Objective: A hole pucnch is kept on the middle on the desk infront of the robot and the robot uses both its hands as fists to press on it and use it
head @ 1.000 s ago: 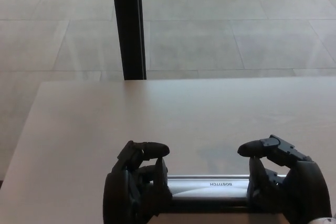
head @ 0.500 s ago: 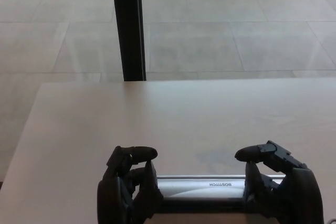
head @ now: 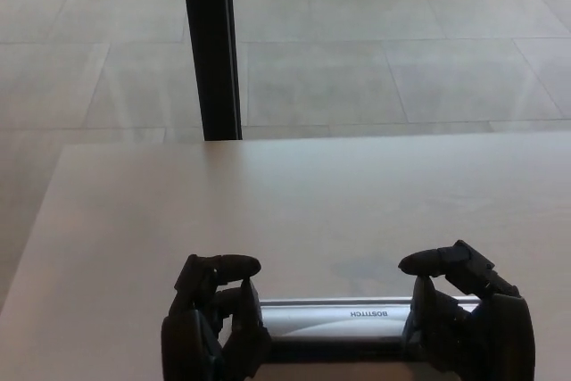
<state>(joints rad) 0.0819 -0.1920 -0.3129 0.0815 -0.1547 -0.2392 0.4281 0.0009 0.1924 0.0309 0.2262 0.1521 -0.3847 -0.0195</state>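
Both fists set on a hole punch [head: 335, 323] at the near edge of the counter [head: 285, 202], ready to press.

Left hand [head: 210, 327] curled over the punch's left end, right hand [head: 464, 323] over its right end, fingers [head: 234, 265] folded in narrow and bearing on the silver lever rather than gripping it; placed one at each end, apparently to spread the push evenly along the bar. Compared with a second ago: left hand shifted outward toward the lever's end and sitting slightly lower, right hand nearly unchanged, whole view tipped a little, black post [head: 210, 42] beyond the far edge displaced with it.
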